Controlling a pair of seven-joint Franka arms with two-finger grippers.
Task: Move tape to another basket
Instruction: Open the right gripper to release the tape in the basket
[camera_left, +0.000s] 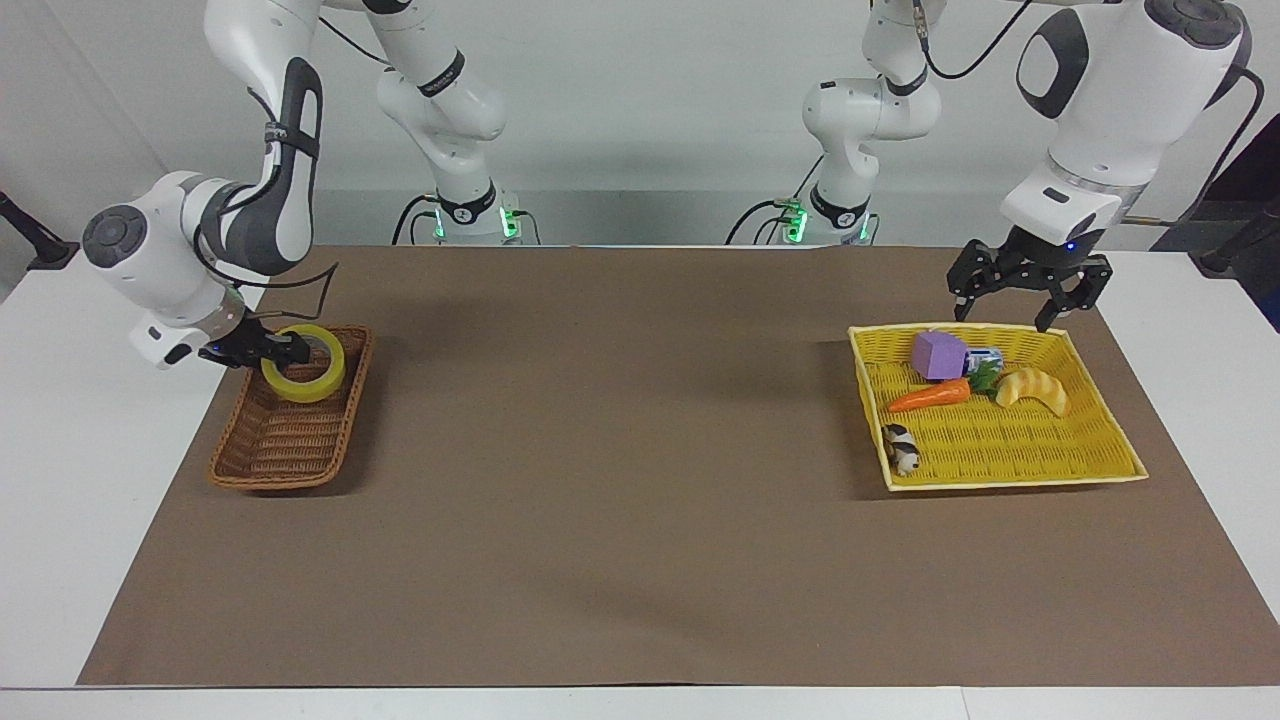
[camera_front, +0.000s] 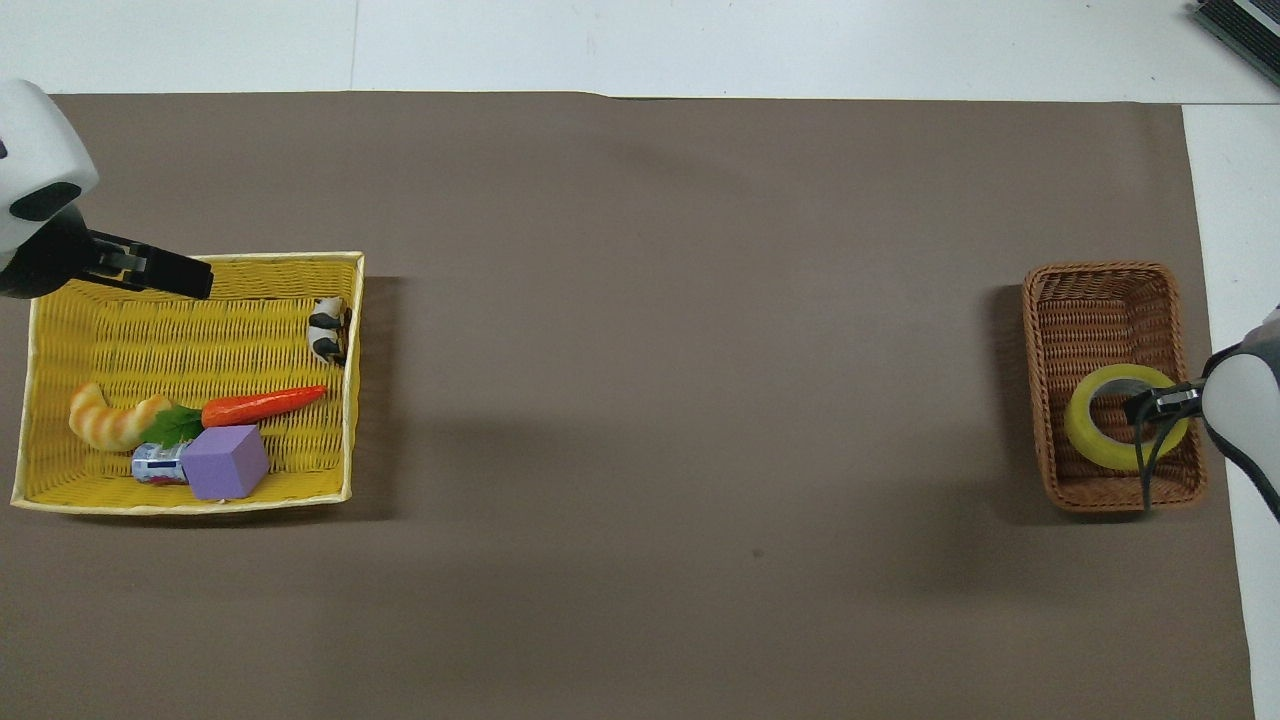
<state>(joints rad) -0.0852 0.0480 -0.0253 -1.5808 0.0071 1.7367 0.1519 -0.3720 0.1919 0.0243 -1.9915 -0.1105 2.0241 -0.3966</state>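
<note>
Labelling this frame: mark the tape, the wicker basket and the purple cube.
tape (camera_front: 1090, 440): overhead view, on its yellow outer band.
wicker basket (camera_left: 275, 455): facing view, on its bare woven floor.
purple cube (camera_left: 937, 355): facing view, on its front face.

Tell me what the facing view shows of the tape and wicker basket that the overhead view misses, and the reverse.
Only the facing view shows the right arm whole and the height: the right gripper has the tape level with the wicker basket rim, at its end nearer the robots; contact with the floor is unclear.

The overhead view shows more plainly the tape inside the basket's outline and the bare woven floor beside it.

Both show the gripper at the tape's wall, and the left gripper waiting open over the yellow basket edge.
</note>
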